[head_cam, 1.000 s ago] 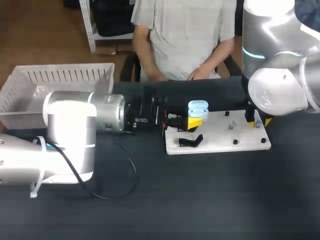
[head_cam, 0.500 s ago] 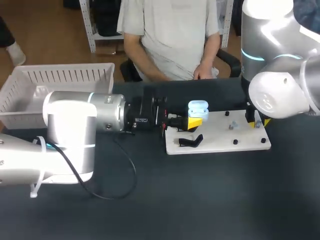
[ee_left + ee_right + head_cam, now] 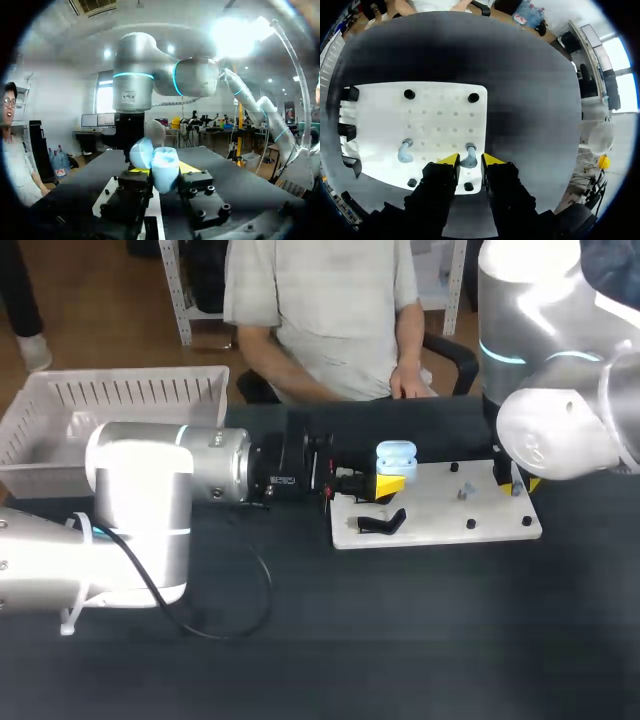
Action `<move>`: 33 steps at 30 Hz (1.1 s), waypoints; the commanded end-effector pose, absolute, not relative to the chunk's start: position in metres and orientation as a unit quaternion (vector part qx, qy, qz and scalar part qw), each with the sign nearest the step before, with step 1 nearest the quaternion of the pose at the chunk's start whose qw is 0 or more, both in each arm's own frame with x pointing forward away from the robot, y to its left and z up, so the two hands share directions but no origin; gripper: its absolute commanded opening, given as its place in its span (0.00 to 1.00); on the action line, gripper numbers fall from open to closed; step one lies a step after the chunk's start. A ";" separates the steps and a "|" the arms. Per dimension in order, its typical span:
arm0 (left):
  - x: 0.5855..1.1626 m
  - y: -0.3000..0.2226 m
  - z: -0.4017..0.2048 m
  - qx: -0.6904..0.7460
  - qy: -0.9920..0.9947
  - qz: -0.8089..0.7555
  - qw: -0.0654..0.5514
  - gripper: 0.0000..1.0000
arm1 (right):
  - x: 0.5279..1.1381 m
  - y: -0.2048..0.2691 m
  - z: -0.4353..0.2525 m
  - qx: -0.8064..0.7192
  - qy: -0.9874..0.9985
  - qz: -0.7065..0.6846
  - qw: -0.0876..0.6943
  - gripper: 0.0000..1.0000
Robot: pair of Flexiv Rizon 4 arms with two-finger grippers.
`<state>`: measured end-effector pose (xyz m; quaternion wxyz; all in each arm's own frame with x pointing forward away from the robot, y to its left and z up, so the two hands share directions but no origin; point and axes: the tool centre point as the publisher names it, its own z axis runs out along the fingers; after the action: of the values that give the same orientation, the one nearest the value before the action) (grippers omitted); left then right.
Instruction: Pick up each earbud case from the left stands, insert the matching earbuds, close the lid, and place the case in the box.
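Observation:
My left gripper (image 3: 388, 483) reaches in from the left and is shut on a light blue earbud case (image 3: 396, 454), held with its lid open above the left edge of the white board (image 3: 440, 520). In the left wrist view the open case (image 3: 161, 166) sits between the fingers. My right gripper (image 3: 470, 160) hangs over the board's right end, shut on a pale blue earbud (image 3: 469, 155) standing on the board between its yellow tips. A second earbud (image 3: 405, 151) stands beside it, clear of the fingers. In the head view the right gripper (image 3: 515, 480) is mostly hidden by its arm.
A black stand (image 3: 382, 525) sits on the board's front left part, with more black stands (image 3: 347, 130) along that edge. A white slatted basket (image 3: 120, 400) stands at the table's far left. A cable (image 3: 255, 590) loops over the dark table in front of my left arm.
My right gripper's fingers have drawn closer together around the earbud. The left arm and the case have stayed still.

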<state>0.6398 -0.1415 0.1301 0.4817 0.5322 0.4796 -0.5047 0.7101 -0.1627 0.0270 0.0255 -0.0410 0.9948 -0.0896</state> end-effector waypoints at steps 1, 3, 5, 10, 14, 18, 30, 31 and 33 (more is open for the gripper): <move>0.641 -0.142 0.130 0.532 0.480 -0.505 0.481 0.00 | 0.709 -0.163 0.026 -0.039 0.995 -0.092 0.026 0.26; 0.641 -0.142 0.130 0.532 0.480 -0.505 0.481 0.00 | 0.709 -0.163 0.026 -0.039 0.995 -0.092 0.026 0.23; 0.641 -0.142 0.130 0.532 0.480 -0.505 0.481 0.00 | 0.710 -0.163 0.026 -0.039 0.994 -0.094 0.027 0.05; 0.641 -0.142 0.130 0.532 0.480 -0.505 0.481 0.00 | 0.709 -0.162 0.027 -0.039 0.994 -0.099 0.027 0.00; 0.641 -0.142 0.130 0.532 0.480 -0.505 0.481 0.00 | 0.704 -0.161 0.033 -0.029 0.994 -0.101 0.029 0.00; 0.641 -0.142 0.130 0.532 0.480 -0.505 0.481 0.00 | 0.699 -0.160 0.040 -0.022 0.994 -0.099 0.036 0.00; 0.641 -0.142 0.130 0.532 0.480 -0.505 0.481 0.00 | 0.658 -0.163 0.098 0.021 0.994 -0.089 0.063 0.00; 0.641 -0.142 0.130 0.532 0.480 -0.505 0.481 0.00 | 0.653 -0.163 0.106 0.028 0.994 -0.082 0.064 0.00; 0.641 -0.142 0.130 0.532 0.480 -0.505 0.481 0.00 | 0.641 -0.161 0.121 0.034 0.994 -0.075 0.065 0.00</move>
<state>0.6398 -0.1414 0.1301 0.4817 0.5322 0.4797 -0.5047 0.6741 -0.1540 0.0928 0.0368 0.0358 0.9950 -0.0861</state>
